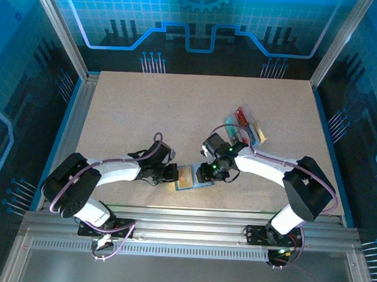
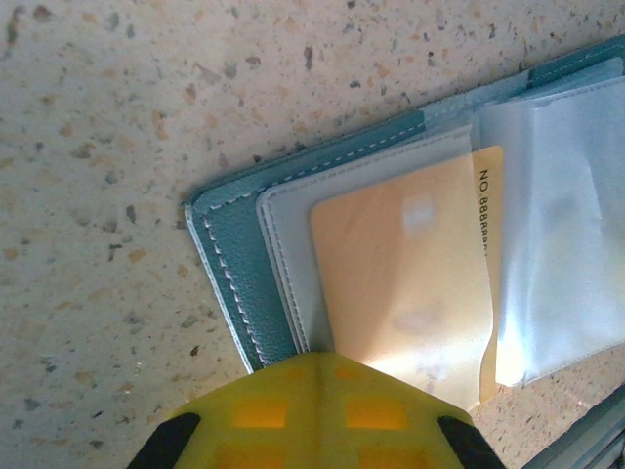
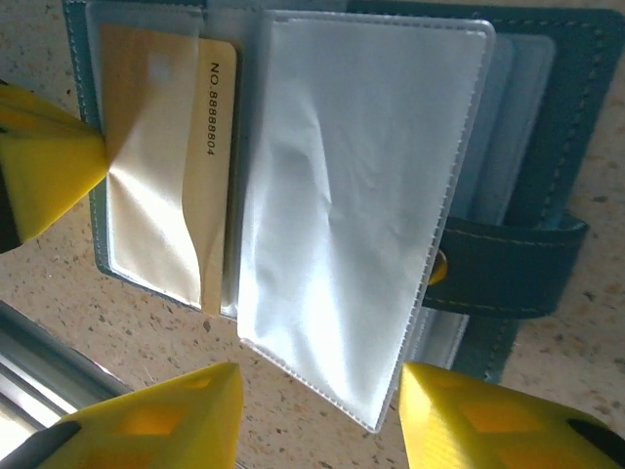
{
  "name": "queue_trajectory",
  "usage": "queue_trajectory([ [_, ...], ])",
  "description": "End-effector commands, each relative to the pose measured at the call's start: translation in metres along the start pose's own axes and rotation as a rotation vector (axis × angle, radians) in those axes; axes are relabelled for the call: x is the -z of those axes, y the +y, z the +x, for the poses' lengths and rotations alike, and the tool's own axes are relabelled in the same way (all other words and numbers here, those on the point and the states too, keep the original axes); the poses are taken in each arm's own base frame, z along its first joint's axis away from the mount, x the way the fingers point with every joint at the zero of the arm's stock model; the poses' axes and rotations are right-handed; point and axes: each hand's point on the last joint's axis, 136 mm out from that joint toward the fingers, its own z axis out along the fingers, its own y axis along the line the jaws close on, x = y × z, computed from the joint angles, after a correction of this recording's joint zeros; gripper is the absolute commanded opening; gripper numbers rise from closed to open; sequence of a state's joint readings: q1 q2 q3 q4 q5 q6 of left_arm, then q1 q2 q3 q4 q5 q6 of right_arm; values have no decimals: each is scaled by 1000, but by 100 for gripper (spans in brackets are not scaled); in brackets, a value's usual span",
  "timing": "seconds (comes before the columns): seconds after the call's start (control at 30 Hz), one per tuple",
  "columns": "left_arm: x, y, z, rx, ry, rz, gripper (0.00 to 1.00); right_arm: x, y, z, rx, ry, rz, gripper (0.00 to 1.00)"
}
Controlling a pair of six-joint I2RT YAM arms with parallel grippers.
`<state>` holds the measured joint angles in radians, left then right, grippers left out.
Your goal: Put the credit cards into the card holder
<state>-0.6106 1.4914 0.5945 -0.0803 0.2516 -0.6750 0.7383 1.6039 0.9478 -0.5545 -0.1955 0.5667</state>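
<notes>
Card holder (image 1: pixel 191 178) lies open at near centre, btwn both claws, w/ yellow card (image 2: pixel 400 274) part-way into a clear sleeve (image 2: pixel 288 244), numbered edge out. Left claw (image 2: pixel 317 391), closed, presses holder's left side; right claw (image 3: pixel 317 410) stands open, empty, over loose sleeve page (image 3: pixel 361 195). Step looks like seating the card; next prob. needs a nudge deeper in. Other cards (image 1: pixel 243 118) wait far right.

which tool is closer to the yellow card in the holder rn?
Left. The left tool, shut, sits at the edge of the yellow card, on the card holder. The right tool, open, straddles the loose clear sleeve beside the card.
</notes>
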Motion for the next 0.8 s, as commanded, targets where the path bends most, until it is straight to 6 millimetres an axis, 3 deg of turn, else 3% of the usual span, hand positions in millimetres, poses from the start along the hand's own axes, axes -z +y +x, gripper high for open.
queue_trajectory([
  [0.0, 0, 24, 17, 39, 47, -76, 0, -3, 6, -6, -26, 22, -34, 44],
  [0.27, -1, 25, 18, 41, 50, -78, 0, 8, 25, -12, -2, -20, -123, 33],
  [0.47, -2, 24, 18, 42, 50, -73, 0, 8, 36, -13, 6, -23, -184, 37],
  [0.63, -2, 25, 18, 44, 50, -72, 0, -8, 12, -3, -49, 37, -73, 46],
  [0.77, -4, 24, 17, 41, 54, -72, 0, -7, 17, -6, -43, 10, -91, 39],
])
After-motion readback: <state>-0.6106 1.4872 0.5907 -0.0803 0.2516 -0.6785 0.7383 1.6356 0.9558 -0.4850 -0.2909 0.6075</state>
